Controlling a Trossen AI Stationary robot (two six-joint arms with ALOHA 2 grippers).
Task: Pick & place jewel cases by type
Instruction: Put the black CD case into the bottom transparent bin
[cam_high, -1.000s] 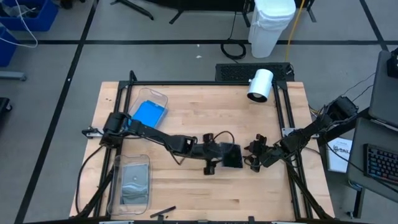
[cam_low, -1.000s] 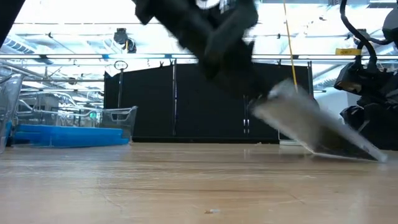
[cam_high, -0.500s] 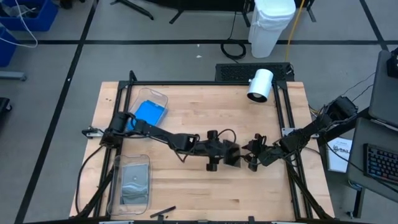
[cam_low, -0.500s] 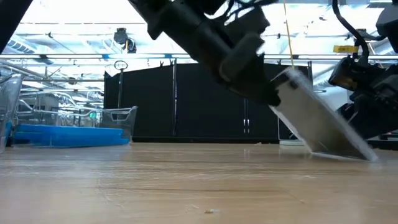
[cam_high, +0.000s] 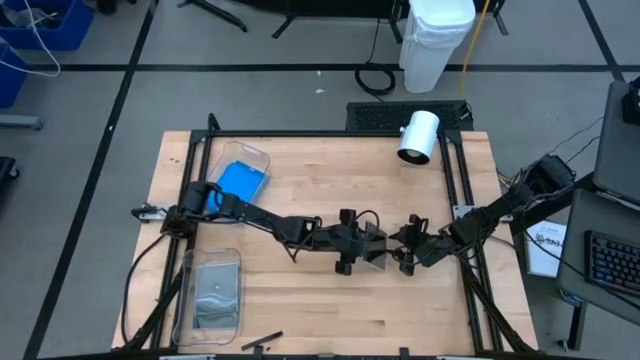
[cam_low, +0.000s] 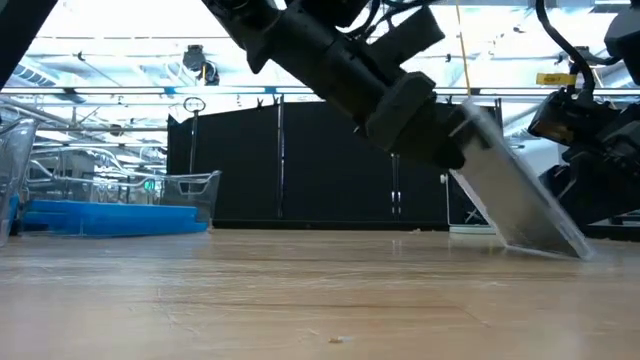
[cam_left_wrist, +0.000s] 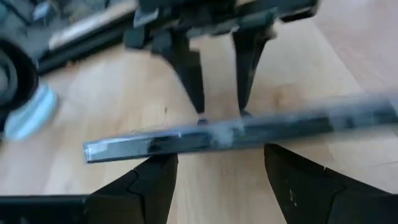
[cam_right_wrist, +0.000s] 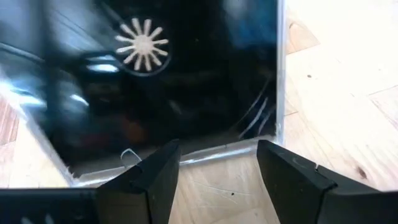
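Note:
A grey/clear jewel case (cam_high: 376, 250) stands tilted at mid-table between the two grippers. Its lower edge (cam_low: 545, 246) is on the wood and its upper edge leans toward the table's left. In the right wrist view its dark face (cam_right_wrist: 155, 81) shows a disc hub. My left gripper (cam_high: 360, 248) is open at the raised edge. My right gripper (cam_high: 402, 252) is open just right of the case, with its fingertips (cam_left_wrist: 199, 115) down by the lower edge. Blue cases (cam_high: 240, 181) lie in the far-left bin, and grey ones (cam_high: 213, 292) in the near-left bin. My left gripper meets the case's raised upper edge (cam_left_wrist: 217, 135), which lies across its two open fingertips (cam_left_wrist: 163, 167) and is not pinched. The fingers come slanting from the table's left. The case is tilted, with its lower edge on the table. My right gripper stands at the case's lower edge (cam_right_wrist: 186, 160), but I cannot tell whether it touches.
A white cylinder (cam_high: 418, 137) stands near the table's far right corner. Two clear bins sit along the left side (cam_high: 262, 160) (cam_high: 188, 300). A small dark tool (cam_high: 262, 342) lies at the near edge. Bare wood stretches between the bins and the grippers.
My left gripper has moved toward the table's right, closer to the right gripper. The case has tipped up steeper: its upper edge has risen while its lower edge has stayed on the table by the right gripper.

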